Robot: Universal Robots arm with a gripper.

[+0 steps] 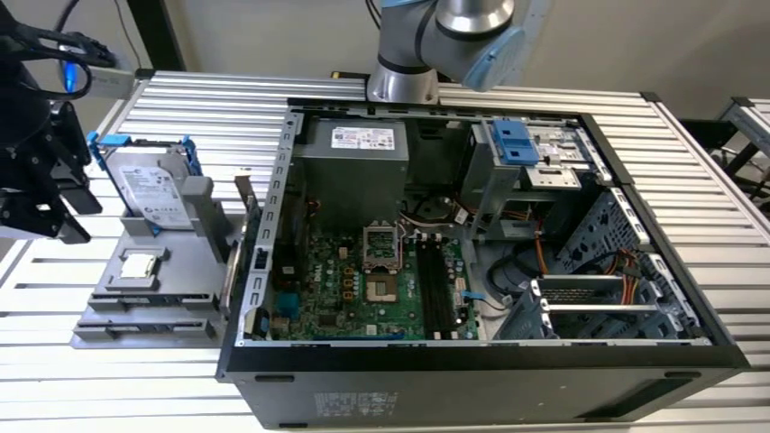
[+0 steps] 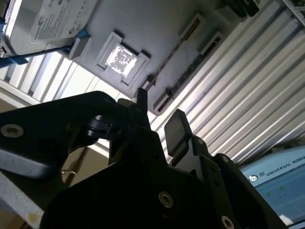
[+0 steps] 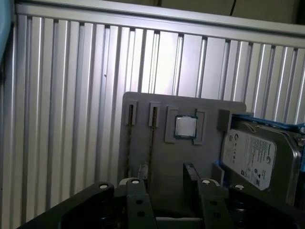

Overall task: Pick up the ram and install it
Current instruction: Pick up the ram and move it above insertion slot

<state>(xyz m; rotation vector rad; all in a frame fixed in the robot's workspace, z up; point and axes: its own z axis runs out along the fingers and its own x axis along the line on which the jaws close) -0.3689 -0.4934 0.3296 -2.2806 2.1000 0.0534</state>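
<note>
We find the gripper [image 3: 166,169] poised over the grey holder [image 3: 209,143], its fingers [image 3: 190,174] apart with nothing between them. The ram [image 3: 151,143] stands on edge in a holder slot, just beside the processor chip [image 3: 185,126] and clear of the fingers. The holder lies outside the open case [image 1: 481,370], towards the exterior view's left.

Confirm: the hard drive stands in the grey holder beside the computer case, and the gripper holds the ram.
Not quite. The first wrist view shows the gripper open and empty near the grey holder, where the ram sits in its slot. The hard drive part is right.
</note>
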